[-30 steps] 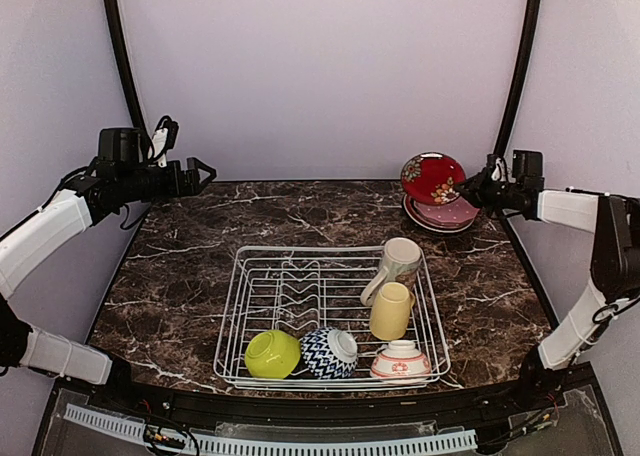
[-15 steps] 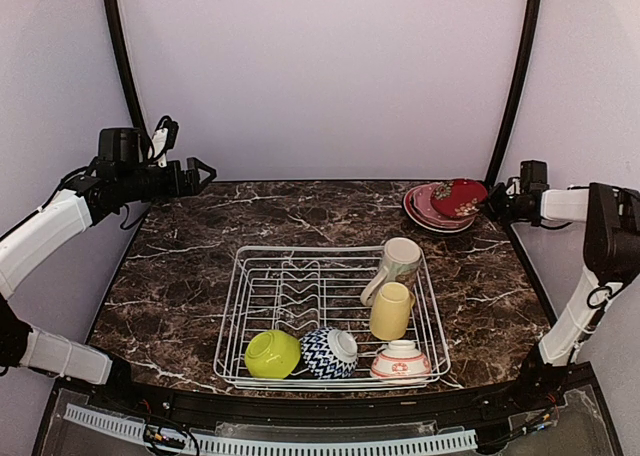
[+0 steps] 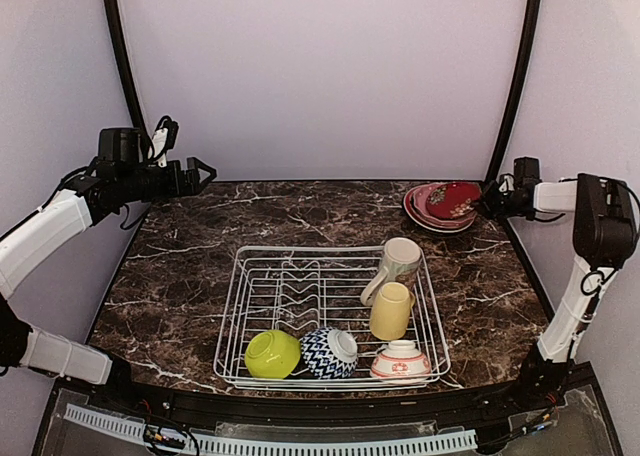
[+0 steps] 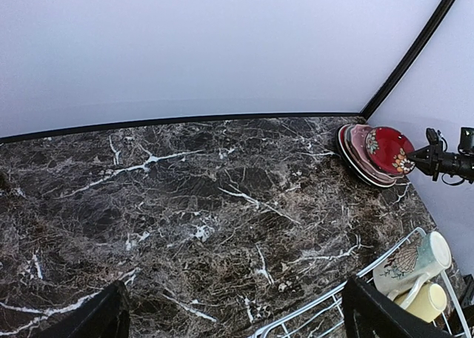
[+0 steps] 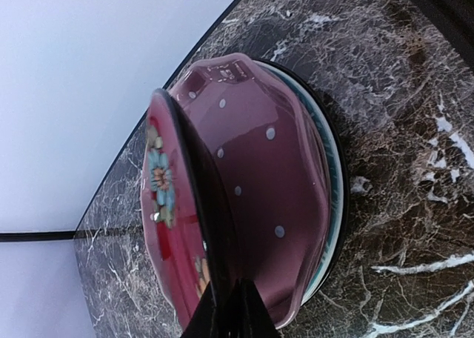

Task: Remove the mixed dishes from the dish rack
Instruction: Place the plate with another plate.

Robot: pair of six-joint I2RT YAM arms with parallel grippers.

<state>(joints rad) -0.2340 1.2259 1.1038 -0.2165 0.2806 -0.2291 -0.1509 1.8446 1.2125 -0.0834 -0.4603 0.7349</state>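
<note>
I can read no words, numbers or brand marks anywhere I look. The pink dotted plate point(image 5: 252, 153) carries only small pale dots

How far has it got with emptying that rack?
Done: the plates sit stacked on the table, far right, the pink dotted plate among them. In hand: the right hand pinches the red plate, tilted on that stack. Left in the dish rack: cream mug, yellow mug, lime bowl, navy-zigzag bowl, pink-white bowl. The left hand hangs open.
</note>
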